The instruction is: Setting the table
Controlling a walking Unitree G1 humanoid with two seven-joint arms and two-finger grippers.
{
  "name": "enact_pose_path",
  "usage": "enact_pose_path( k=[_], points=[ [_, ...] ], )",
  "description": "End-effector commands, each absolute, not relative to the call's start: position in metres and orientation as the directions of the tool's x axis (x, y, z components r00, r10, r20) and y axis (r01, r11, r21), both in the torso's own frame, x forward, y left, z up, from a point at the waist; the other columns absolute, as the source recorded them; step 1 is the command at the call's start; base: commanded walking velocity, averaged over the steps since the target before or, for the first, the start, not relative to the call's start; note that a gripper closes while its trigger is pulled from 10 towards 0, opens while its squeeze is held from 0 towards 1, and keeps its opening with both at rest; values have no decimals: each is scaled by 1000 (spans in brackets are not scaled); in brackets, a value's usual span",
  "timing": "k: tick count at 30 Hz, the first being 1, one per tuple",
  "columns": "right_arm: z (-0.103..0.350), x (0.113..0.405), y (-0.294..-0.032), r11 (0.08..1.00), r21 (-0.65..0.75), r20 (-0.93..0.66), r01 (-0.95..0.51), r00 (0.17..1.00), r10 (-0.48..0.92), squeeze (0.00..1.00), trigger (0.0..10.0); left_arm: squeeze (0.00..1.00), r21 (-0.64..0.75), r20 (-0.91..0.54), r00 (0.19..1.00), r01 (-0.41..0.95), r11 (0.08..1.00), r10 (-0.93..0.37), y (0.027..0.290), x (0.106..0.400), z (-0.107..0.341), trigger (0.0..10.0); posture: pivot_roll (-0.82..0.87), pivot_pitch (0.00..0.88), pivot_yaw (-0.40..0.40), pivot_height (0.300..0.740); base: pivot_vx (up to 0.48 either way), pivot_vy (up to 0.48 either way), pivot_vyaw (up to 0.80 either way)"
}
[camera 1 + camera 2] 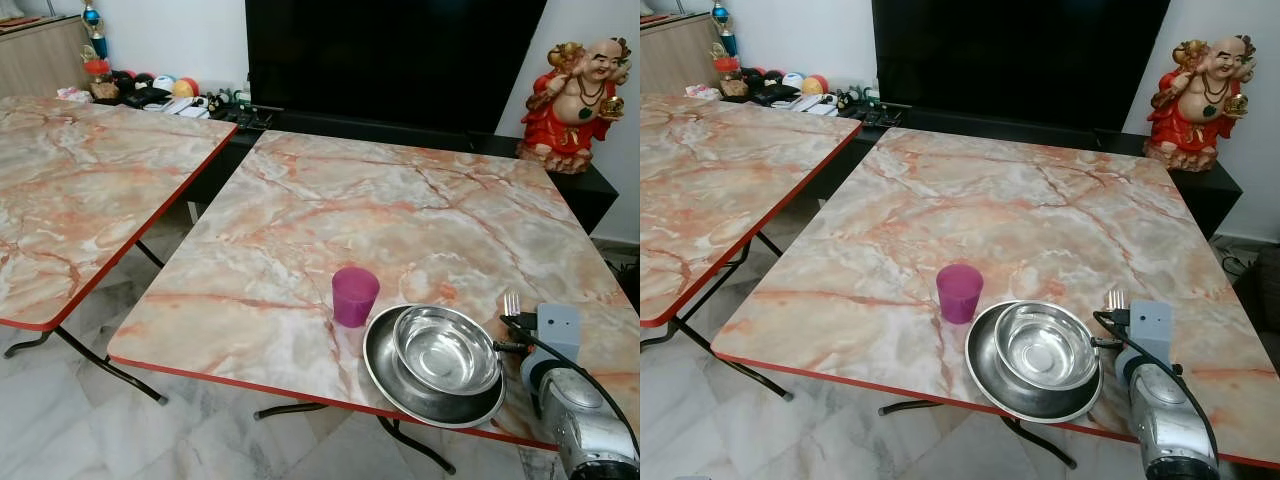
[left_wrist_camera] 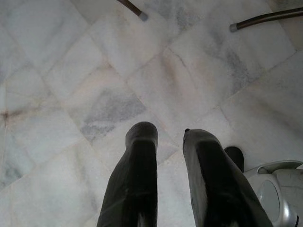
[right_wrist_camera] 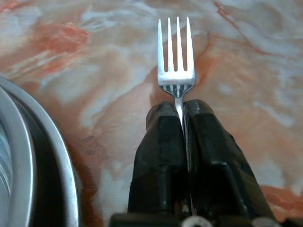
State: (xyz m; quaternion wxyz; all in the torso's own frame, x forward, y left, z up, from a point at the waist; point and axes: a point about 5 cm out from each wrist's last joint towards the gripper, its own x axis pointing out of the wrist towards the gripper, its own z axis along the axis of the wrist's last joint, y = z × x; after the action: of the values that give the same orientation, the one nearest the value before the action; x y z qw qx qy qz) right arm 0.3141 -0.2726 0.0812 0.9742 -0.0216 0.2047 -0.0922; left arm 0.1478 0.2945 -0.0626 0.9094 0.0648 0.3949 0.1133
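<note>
Your right gripper (image 3: pixel 182 111) is pinching a silver four-pronged fork (image 3: pixel 176 56) just right of the plate (image 1: pixel 385 375); your left gripper (image 2: pixel 168 137) is hanging spread.

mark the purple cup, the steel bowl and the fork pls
Purple plastic cup (image 1: pixel 355 296), left eye view, on its side wall.
Round steel bowl (image 1: pixel 446 349), left eye view, on its inner base.
Silver metal fork (image 3: pixel 176 56), right wrist view, on its tines, ahead of the right gripper (image 3: pixel 182 108).

right arm (image 1: pixel 585 420): silver casing | grey box | black cable | black fingers (image 3: pixel 161 156)
</note>
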Motion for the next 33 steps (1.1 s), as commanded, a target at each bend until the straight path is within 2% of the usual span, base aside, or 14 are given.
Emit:
enact_pose_path(
  k=[1, 10, 11, 13, 14, 15, 17, 18, 19, 20, 33],
  points=[
    [80, 315, -272, 983, -59, -396, 174, 900, -183, 0, 10000, 0, 207, -719, 648, -147, 967, 252, 295, 145, -64, 10000, 91, 28, -34, 740, 0, 0, 0],
    [76, 315, -268, 984, -33, -400, 176, 900, -175, 0, 10000, 0, 209, -721, 645, -147, 967, 253, 296, 144, -64, 10000, 94, 29, -32, 740, 0, 0, 0],
    [76, 315, -268, 984, -29, -399, 177, 900, -174, 27, 10000, 0, 213, -721, 645, -139, 967, 251, 296, 144, -64, 10000, 94, 29, -32, 740, 0, 0, 0],
    [76, 315, -268, 984, -25, -399, 177, 901, -173, 192, 10000, 0, 218, -722, 646, -126, 968, 246, 296, 145, -64, 10000, 94, 30, -32, 740, 0, 0, 0],
    [75, 315, -267, 984, -23, -399, 177, 901, -171, 518, 10000, 0, 217, -722, 646, -126, 968, 246, 295, 145, -64, 10000, 95, 29, -31, 740, 0, 0, 0],
    [75, 315, -267, 984, -21, -398, 176, 901, -170, 600, 10000, 0, 216, -722, 647, -127, 968, 246, 295, 145, -64, 10000, 95, 29, -31, 740, 0, 0, 0],
    [75, 316, -266, 984, -17, -397, 176, 902, -168, 580, 10000, 0, 216, -721, 648, -128, 968, 247, 295, 145, -64, 10000, 95, 30, -32, 740, 0, 0, 0],
    [75, 316, -266, 984, -17, -397, 176, 902, -168, 537, 10000, 0, 216, -721, 648, -128, 968, 246, 295, 145, -64, 10000, 96, 29, -31, 740, 0, 0, 0],
    [75, 316, -266, 984, -18, -398, 176, 902, -168, 47, 10000, 0, 216, -721, 648, -127, 968, 246, 295, 145, -64, 10000, 96, 29, -30, 740, 0, 0, 0],
    [75, 316, -266, 984, -19, -398, 176, 902, -169, 0, 10000, 0, 216, -721, 648, -126, 968, 245, 295, 145, -64, 10000, 96, 29, -30, 740, 0, 0, 0],
    [76, 318, -265, 984, -21, -388, 175, 906, -169, 0, 10000, 0, 218, -720, 648, -127, 968, 248, 296, 145, -64, 10000, 98, 27, -31, 740, 0, 0, 0]
  ],
)
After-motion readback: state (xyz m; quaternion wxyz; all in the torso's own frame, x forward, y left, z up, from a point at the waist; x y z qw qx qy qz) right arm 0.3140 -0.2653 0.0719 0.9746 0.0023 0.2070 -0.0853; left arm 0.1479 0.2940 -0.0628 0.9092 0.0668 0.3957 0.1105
